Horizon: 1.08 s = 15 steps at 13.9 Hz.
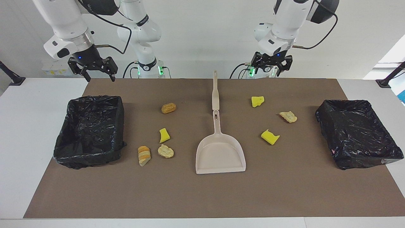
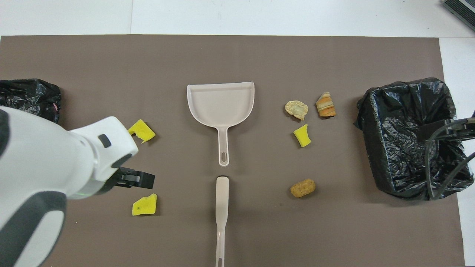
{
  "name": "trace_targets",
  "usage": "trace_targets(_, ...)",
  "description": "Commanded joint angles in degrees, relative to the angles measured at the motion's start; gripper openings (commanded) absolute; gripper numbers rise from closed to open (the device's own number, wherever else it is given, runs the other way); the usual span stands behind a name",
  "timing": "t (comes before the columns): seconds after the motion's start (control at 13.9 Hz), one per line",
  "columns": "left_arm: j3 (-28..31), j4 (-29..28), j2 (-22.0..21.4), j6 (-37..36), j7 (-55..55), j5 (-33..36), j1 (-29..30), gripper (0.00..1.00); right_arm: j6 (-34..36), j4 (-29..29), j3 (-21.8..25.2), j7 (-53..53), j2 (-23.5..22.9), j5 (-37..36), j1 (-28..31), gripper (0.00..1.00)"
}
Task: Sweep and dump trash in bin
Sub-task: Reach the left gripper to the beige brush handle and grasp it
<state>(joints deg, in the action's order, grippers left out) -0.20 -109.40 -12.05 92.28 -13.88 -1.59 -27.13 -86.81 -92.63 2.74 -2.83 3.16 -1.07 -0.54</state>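
My left tool (image 1: 271, 67) hangs with its fingers spread and nothing in them, over the brown mat (image 1: 202, 196) at my edge of the desk (image 1: 28, 126), above the yellow sponge chunk (image 1: 257, 101). My right tool (image 1: 92, 71) waits, fingers spread too and holding nothing, above the lined bin (image 1: 88, 156) at the right arm's end.

None of the trash is swept yet. Three scraps lie toward the left arm's end, among them a tan piece (image 1: 288, 117) and a second yellow chunk (image 1: 270, 136). Four lie toward the right arm's end.

The dustpan (image 1: 220, 155) sits mid-mat with its handle toward me, and the sweeper (image 1: 215, 91) lies in line with it, nearer to me. I judge that layout puts both handles in easy reach. A second bin (image 1: 360, 158) stands at the left arm's end, so each cluster has one close by.
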Motion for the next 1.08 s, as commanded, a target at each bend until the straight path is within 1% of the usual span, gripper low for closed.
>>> trace_targets(0.0, 0.91, -9.49, -4.37, 7.28, -4.99, -0.17, -5.64, 1.0, -1.43, -1.58, -0.01, -0.86, 1.15, 0.98, 0.36, 1.0)
trace_targets(0.22, 0.82, -14.25, -4.73, 10.54, -9.75, -0.25, -11.26, 1.0, -1.43, -1.5, -0.01, -0.86, 1.15, 0.98, 0.36, 1.0)
trace_targets(0.43, 0.73, -19.34, -4.73, 15.54, -15.9, -0.26, -16.71, 1.0, -1.52, -1.58, -0.01, -0.86, 1.15, 0.98, 0.36, 1.0)
trace_targets(0.57, 0.82, -21.99, -3.51, 18.8, -18.19, -0.26, -20.66, 1.0, -1.43, -1.58, -0.01, -0.86, 1.15, 0.98, 0.36, 1.0)
trace_targets(0.65, 0.82, -23.65, -2.2, 20.9, -20.29, -0.26, -22.77, 1.0, -1.43, -1.58, -0.01, -0.86, 1.15, 0.98, 0.28, 1.0)
trace_targets(0.79, 0.82, -27.86, -2.01, 26.17, -24.16, -0.26, -26.55, 1.0, -1.52, -1.5, -0.01, -0.86, 1.15, 0.98, 0.36, 1.0)
trace_targets(0.86, 0.82, -29.1, -1.83, 27.67, -25.05, -0.26, -27.79, 1.0, -1.43, -1.58, -0.01, -0.86, 1.15, 0.98, 0.36, 1.0)
trace_targets(1.01, 0.82, -29.91, 0.62, 29.79, -25.93, -0.26, -29.9, 1.0, -1.43, -1.5, -0.01, -0.86, 1.15, 0.98, 0.36, 1.0)
